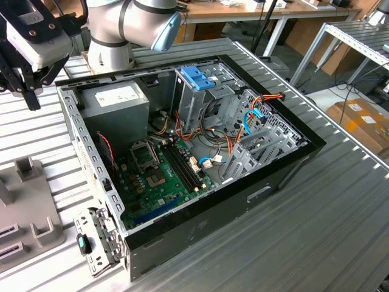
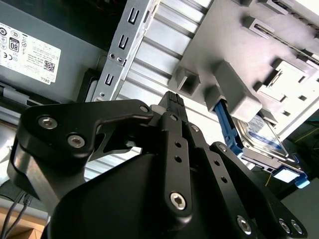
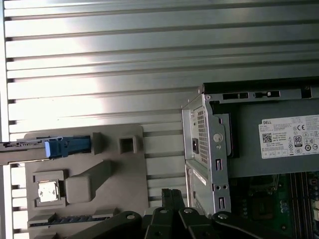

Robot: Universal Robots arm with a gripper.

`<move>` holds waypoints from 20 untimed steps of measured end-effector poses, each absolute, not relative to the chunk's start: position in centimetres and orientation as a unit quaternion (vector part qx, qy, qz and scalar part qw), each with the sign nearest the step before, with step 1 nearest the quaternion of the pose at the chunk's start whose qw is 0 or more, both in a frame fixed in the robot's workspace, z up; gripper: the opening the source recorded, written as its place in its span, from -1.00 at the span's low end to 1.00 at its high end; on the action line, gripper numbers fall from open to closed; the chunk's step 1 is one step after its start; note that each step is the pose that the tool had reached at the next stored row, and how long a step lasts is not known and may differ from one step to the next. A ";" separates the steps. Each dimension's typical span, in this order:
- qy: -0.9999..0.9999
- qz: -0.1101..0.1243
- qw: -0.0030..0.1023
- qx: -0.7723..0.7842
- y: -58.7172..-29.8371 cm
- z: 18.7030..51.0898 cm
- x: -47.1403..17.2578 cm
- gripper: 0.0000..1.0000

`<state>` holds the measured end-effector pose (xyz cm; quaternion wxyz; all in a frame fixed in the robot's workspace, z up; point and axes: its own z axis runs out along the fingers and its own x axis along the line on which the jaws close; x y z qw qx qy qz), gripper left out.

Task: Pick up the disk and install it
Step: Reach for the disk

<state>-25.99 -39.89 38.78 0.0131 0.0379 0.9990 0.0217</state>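
My pincer (image 2: 172,99) is closed down narrow, its pads together with nothing between them and touching nothing. It hangs over the ribbed metal table (image 3: 99,59), above the strip between the grey fixture (image 3: 117,172) and the corner of the open computer case (image 3: 207,149). I count one disk (image 2: 269,145). It stands on edge in a slot of the fixture, with light-blue rails along its sides, off to one side of my pincer and well apart from it. On the other side of my pincer lies the one case. Inside it I see one power supply (image 3: 279,149) nearest me, one motherboard (image 1: 155,176) and one drive cage with a single blue handle (image 1: 197,77) beyond.
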 end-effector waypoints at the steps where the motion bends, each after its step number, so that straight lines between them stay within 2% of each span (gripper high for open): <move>1: 0.999 0.022 0.013 0.038 -39.9 38.8 -26.0 -0.79; 20: 0.999 0.022 0.013 0.038 -39.9 38.7 -26.4 -0.79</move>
